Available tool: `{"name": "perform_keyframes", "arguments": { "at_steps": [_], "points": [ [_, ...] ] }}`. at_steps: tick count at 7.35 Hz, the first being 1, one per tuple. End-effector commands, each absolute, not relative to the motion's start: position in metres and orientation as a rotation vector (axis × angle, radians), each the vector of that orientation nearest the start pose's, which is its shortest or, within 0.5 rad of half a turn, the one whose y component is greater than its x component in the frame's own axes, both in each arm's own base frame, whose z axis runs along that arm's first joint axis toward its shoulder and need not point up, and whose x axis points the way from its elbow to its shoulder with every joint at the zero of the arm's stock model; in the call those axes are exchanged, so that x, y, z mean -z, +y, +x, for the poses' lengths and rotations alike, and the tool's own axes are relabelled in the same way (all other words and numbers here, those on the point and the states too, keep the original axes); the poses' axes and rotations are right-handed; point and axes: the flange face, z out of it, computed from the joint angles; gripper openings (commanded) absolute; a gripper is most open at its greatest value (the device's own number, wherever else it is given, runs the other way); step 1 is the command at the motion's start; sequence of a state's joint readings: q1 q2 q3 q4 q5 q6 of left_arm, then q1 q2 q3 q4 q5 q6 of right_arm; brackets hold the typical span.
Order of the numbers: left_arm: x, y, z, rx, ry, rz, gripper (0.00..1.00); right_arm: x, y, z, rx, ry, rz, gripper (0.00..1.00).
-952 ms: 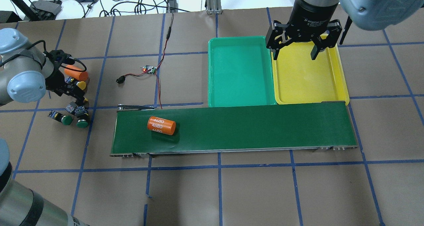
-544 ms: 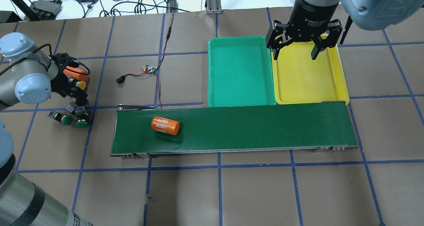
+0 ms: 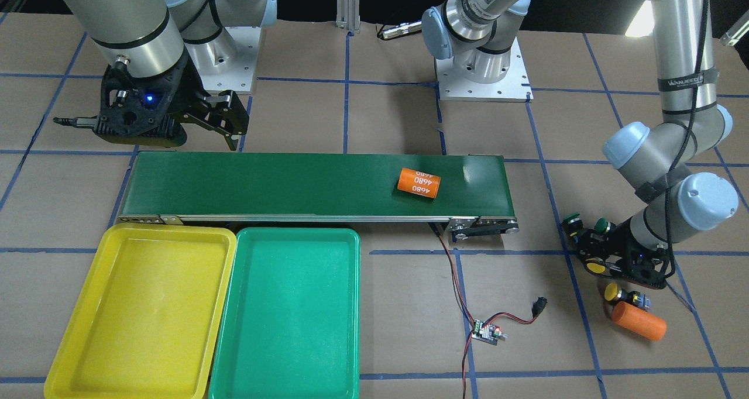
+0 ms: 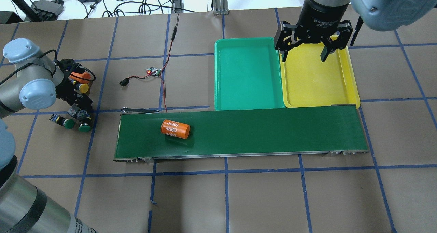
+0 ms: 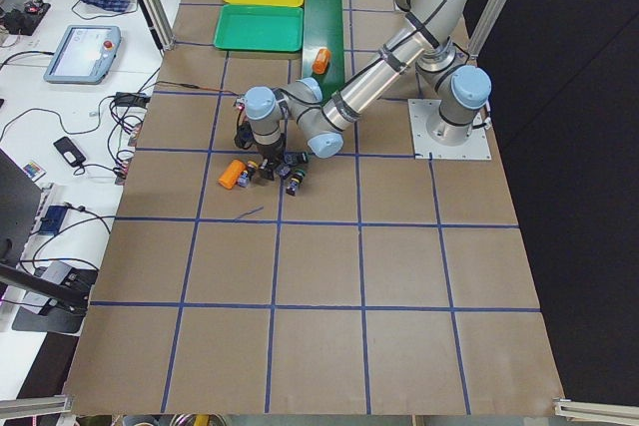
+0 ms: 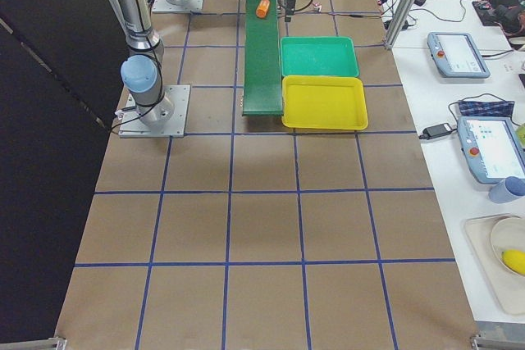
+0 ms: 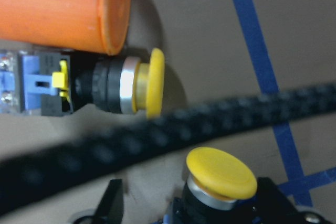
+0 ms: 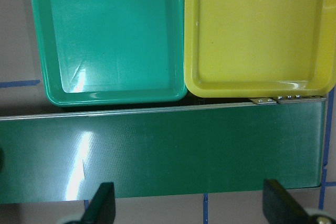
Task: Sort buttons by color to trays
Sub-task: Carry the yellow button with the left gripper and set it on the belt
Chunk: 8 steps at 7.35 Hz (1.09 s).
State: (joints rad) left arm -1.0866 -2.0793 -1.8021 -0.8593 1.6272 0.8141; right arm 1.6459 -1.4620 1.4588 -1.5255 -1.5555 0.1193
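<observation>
My left gripper [image 3: 608, 260] is low over the button cluster at the table's left end, its jaws open around an upright yellow button [image 7: 221, 172], which also shows in the front view [image 3: 595, 266]. A second yellow button [image 4: 82, 87] lies on its side against an orange cylinder [image 4: 79, 77]. Two green buttons [image 4: 69, 123] [image 4: 84, 127] lie just beside the gripper. My right gripper [image 4: 305, 53] is open and empty above the far edge of the yellow tray [image 4: 317, 86]. The green tray [image 4: 245, 76] beside it holds nothing.
A long dark green conveyor belt [image 4: 259, 132] runs in front of both trays and carries an orange "4680" cylinder [image 4: 175, 129] near its left end. A small circuit board with red and black wires [image 4: 153, 71] lies between the buttons and the trays.
The orange cylinder has moved right along the belt. My left arm's wrist has shifted a little; its fingers stay at the buttons. The right arm has not moved.
</observation>
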Motion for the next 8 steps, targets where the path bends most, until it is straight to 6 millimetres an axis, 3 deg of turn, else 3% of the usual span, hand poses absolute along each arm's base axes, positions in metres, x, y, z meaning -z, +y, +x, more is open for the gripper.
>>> {"name": "perform_keyframes", "arguments": {
  "at_steps": [1, 3, 5, 7, 8],
  "points": [
    [-0.176, -0.588, 0.165, -0.064, 3.069, 0.459, 0.17, -0.482, -0.522, 0.175, -0.069, 3.129, 0.07, 1.0],
    [-0.199, -0.587, 0.157, -0.019, 3.075, 0.357, 0.14, -0.482, -0.522, 0.175, -0.069, 3.129, 0.068, 1.0],
    [-0.236, -0.585, 0.127, -0.006, 3.077, 0.312, 0.14, -0.48, -0.521, 0.174, -0.076, 3.129, 0.068, 1.0],
    [-0.275, -0.576, 0.075, -0.016, 3.094, 0.183, 0.14, -0.48, -0.521, 0.175, -0.077, 3.128, 0.068, 1.0],
    [-0.288, -0.563, 0.034, -0.028, 3.1, 0.108, 0.14, -0.48, -0.521, 0.174, -0.076, 3.129, 0.068, 1.0]
  ]
}}
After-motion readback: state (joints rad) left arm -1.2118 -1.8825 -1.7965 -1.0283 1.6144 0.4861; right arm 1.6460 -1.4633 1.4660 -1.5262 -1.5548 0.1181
